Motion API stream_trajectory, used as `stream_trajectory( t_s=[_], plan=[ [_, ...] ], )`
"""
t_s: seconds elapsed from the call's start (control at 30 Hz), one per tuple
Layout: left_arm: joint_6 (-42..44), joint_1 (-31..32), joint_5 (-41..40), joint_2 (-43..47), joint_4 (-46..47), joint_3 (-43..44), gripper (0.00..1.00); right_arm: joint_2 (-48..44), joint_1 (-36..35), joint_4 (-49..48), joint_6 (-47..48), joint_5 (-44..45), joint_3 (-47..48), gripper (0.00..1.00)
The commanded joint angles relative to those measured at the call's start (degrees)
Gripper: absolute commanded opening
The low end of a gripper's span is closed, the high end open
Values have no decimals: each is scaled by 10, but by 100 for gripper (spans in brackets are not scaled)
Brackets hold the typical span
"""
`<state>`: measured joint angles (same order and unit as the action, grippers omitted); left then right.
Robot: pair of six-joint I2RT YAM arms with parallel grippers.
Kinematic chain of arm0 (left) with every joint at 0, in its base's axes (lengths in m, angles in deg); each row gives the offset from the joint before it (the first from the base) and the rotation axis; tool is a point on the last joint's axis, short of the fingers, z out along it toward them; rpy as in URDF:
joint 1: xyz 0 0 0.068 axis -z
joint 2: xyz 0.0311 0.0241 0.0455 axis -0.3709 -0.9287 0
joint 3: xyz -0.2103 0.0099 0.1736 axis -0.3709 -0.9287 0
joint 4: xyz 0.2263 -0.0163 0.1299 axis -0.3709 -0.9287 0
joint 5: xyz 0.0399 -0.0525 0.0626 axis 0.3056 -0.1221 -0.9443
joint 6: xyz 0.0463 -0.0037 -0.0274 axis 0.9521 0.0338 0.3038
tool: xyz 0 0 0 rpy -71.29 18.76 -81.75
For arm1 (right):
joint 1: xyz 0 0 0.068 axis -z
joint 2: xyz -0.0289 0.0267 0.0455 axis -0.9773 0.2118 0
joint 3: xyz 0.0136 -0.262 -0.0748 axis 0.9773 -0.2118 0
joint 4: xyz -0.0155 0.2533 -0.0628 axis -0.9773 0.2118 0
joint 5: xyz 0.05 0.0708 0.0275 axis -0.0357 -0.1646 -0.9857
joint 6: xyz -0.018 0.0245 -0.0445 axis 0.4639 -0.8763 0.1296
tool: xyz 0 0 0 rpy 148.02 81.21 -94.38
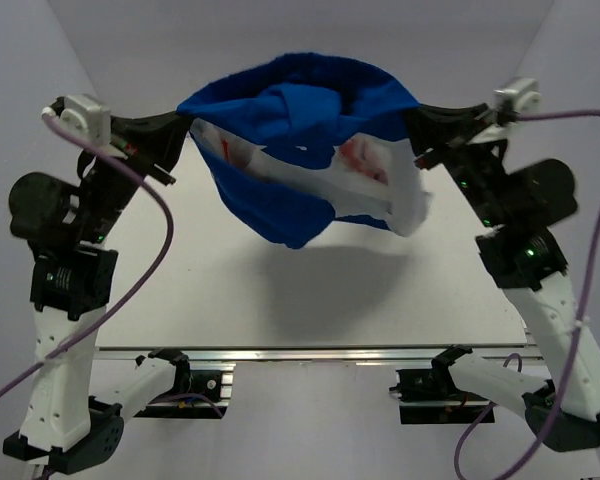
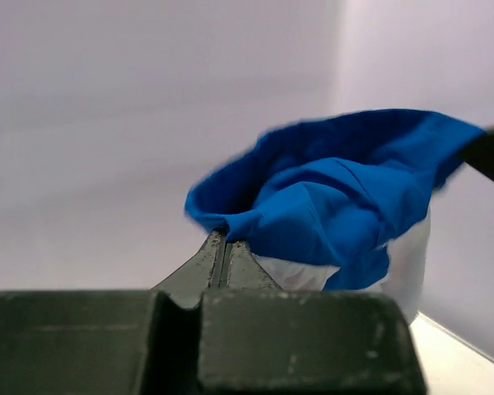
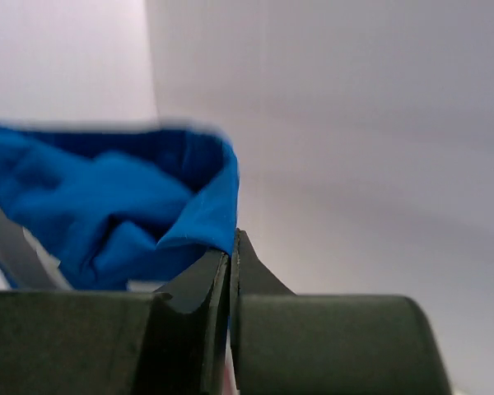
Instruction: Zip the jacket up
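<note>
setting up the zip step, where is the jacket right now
In the top view the jacket hangs mid-air above the table, upper centre, strung between the left jaws and the right jaws, each shut on one end of it.

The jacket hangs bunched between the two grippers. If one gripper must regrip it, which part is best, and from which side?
Probably a thin edge at the end of the jacket, approached sideways from outside, as the left gripper and right gripper hold it: the edges there are flat folds, while the middle sags in a thick bunch.
</note>
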<state>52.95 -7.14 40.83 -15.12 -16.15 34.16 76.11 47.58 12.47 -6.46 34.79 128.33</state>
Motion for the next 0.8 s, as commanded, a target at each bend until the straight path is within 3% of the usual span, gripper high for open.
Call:
stream_trajectory(
  t_s=[0.0,0.17,0.47,0.67,0.73,0.77],
  plan=[
    [-43,0,81,9,17,0,0,-35,-1,-12,4,-27,35,0],
    [-59,0,92,31,7,25,0,-43,-1,23,5,-11,107,0],
    [-89,0,31,-33,1,22,0,67,-1,43,19,256,151,0],
    [-128,3,-119,-233,2,-64,0,278,14,72,28,366,179,0],
    [-139,3,-166,-300,3,-57,0,348,29,132,-5,363,248,0],
    [-136,3,-176,-341,-7,-38,0,428,47,159,-16,354,286,0]
  ],
)
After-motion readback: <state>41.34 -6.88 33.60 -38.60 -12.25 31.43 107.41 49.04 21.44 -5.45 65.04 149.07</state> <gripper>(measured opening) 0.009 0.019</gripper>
